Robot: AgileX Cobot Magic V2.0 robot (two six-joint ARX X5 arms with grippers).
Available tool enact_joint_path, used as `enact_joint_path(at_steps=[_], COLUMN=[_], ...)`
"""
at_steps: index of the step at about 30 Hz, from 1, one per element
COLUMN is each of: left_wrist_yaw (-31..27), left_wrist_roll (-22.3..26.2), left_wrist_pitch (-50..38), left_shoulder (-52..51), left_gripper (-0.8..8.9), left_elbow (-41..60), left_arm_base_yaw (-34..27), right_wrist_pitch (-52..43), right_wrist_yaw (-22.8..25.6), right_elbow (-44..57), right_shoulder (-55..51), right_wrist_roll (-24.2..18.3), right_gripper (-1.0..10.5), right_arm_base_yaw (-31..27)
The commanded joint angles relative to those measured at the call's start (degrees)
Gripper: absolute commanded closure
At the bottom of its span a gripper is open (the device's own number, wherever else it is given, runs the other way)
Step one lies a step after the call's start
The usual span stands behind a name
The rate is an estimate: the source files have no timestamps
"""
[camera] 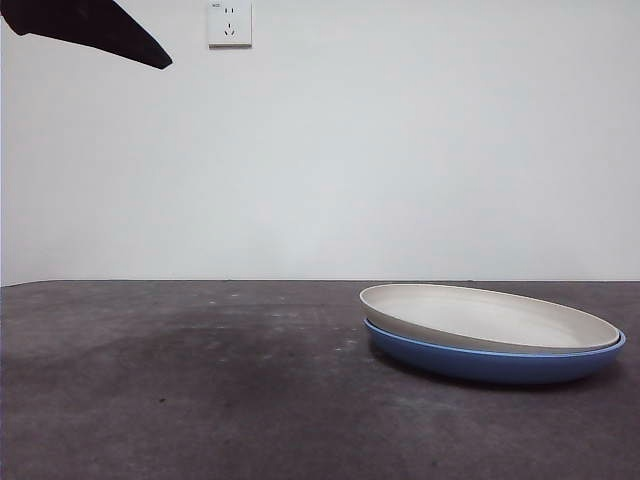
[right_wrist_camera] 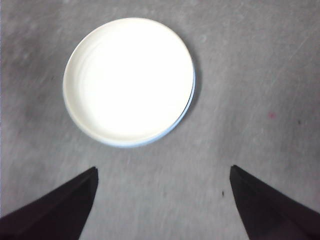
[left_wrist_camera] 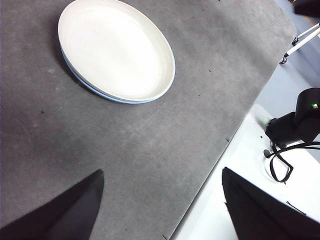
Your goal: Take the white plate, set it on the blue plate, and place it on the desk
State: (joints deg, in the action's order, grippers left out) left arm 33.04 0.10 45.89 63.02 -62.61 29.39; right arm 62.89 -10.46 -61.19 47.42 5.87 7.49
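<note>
The white plate (camera: 495, 318) sits nested in the blue plate (camera: 500, 362) on the desk (camera: 180, 390), the pair toward the right side of the front view. The cream plate rests slightly askew — its left edge rides a little higher than the blue rim beneath, and only a thin band of blue shows around it.

From above, the right gripper (right_wrist_camera: 162, 200) hangs over the stack with its two black jaws spread wide apart, holding nothing; the white plate (right_wrist_camera: 129, 81) lies just ahead of the jaws, a sliver of the blue plate (right_wrist_camera: 191, 95) peeking out along one edge.

The left gripper (left_wrist_camera: 162, 210) waits well apart from the plates, near the desk's edge, its jaws likewise spread and empty. Its camera takes in the white plate (left_wrist_camera: 116, 49) with a crescent of the blue plate (left_wrist_camera: 82, 82) below it — and, past the desk (left_wrist_camera: 150, 145), a black device with trailing cables (left_wrist_camera: 295, 130) on a white surface.

A black arm tip (camera: 95, 28) juts into the front view's upper left corner; a wall socket (camera: 229, 22) hangs on the white wall behind.
</note>
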Motion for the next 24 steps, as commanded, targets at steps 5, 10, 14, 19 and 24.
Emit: enact_joint_path(at_steps=[5, 10, 14, 19, 24], left_wrist_yaw=[0.39, 0.37, 0.37, 0.37, 0.37], left_wrist_roll=[0.79, 0.76, 0.76, 0.79, 0.76], left_wrist_pitch=[-0.50, -0.48, -0.48, -0.52, -0.61], left_shoulder=[0.26, 0.26, 0.26, 0.26, 0.26], left_gripper=[4.40, 4.40, 4.40, 4.40, 4.40], left_elbow=[-0.44, -0.44, -0.44, -0.44, -0.44], left_arm_base_yaw=[0.31, 0.31, 0.31, 0.31, 0.31], right_wrist_pitch=[-8.44, -14.23, -17.35, -20.61, -23.67], right_wrist_yaw=[-0.04, -3.28, -7.17, -10.16, -12.90], right_elbow=[0.98, 0.98, 0.98, 0.98, 0.98], right_shoulder=[10.32, 19.12, 25.57, 32.54, 38.16], right_wrist_roll=[0.92, -0.02, -0.81, -1.62, -2.01], right_gripper=[5.2, 5.2, 5.2, 5.2, 5.3], right_arm_base_yaw=[-0.04, -2.43, -5.27, -8.00, -8.37])
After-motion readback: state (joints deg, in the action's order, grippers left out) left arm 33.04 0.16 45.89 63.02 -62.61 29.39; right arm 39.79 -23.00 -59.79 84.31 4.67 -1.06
